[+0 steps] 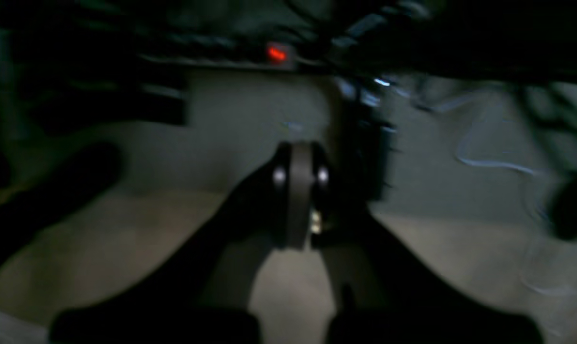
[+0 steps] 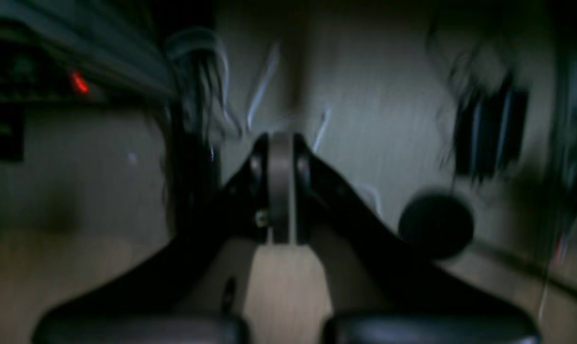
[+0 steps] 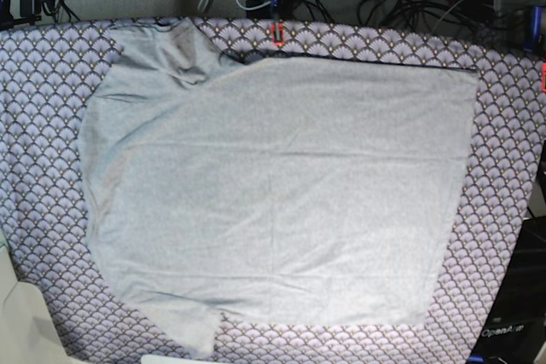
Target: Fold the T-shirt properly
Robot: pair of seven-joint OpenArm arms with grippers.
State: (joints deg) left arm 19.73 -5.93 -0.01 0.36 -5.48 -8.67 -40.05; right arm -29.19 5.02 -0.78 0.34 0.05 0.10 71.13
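grey t-shirt lies spread flat on the purple fan-patterned tablecloth; both arms' jaws pressed together, empty.

We see a table covered by a purple fan-patterned tablecloth — it fills almost the whole base view. Directly on the cloth lies the T-shirt, light grey, spread flat with some soft wrinkles. No claw shows in this view — both wrist cameras look at the wall and floor.
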